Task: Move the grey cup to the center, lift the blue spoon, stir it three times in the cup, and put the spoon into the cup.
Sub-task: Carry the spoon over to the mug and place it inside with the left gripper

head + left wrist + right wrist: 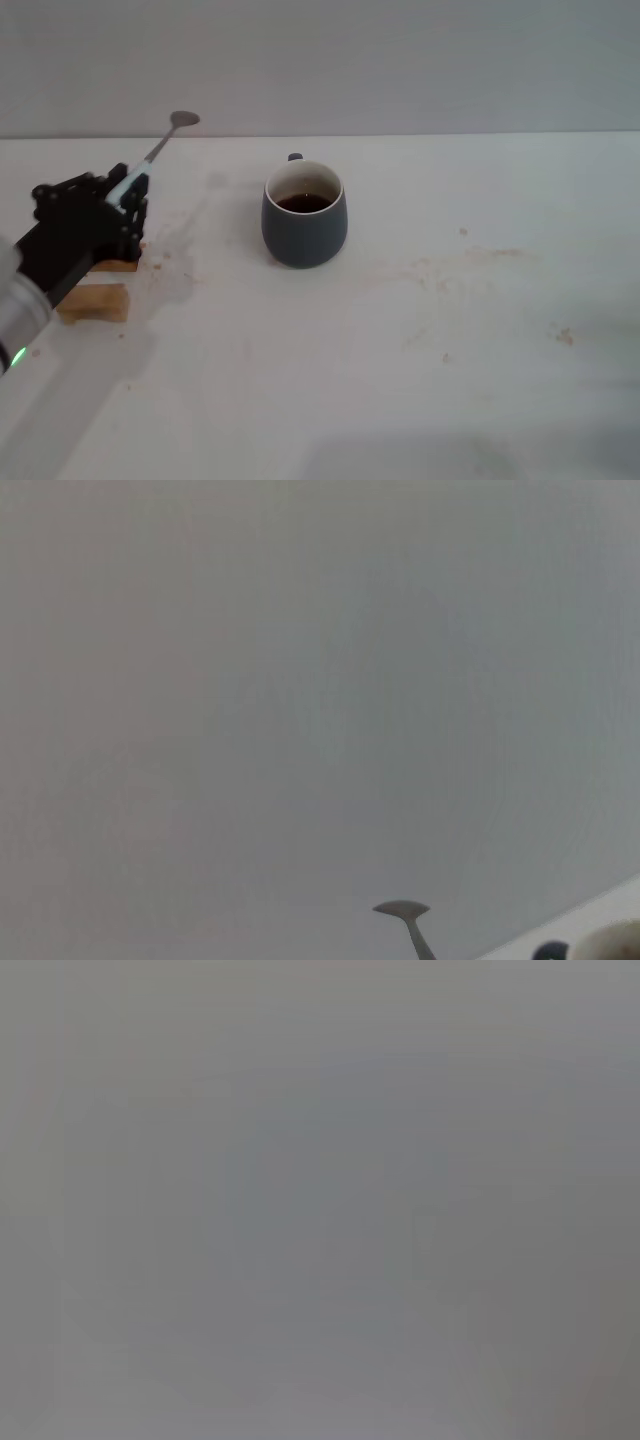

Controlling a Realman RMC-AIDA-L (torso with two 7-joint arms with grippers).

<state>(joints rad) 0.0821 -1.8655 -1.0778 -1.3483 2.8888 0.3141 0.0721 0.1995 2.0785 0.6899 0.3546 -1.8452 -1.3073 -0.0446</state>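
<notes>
Head view showed you the left gripper (pixel 128 192) at the table's left side, its jaws closed on the pale blue handle of the spoon (pixel 160 146). You had the spoon lifted and tilted, its grey metal bowl pointing up and away from the robot, toward the back wall, and its neck rising out of the black fingers. The gripper's dark body hung over two wooden blocks (pixel 97 300); the nearer block lay in plain sight by the arm, the farther one was mostly hidden under the gripper. To the right of the gripper, well apart from it, your cup (pixel 304 214) stood upright near the middle of the table (pixel 420 380), with dark liquid inside and its handle turned toward the far side. The spoon was not touching the cup or over it. Faint brown stains marked the table between the blocks and the cup and again farther right. In the left wrist view you could see the spoon's bowl (pixel 402 910) and a bit of neck against the plain wall, with a sliver of the table edge and part of the cup beside it. The right gripper appeared in none of your views, and the right wrist view showed only a blank grey field.
</notes>
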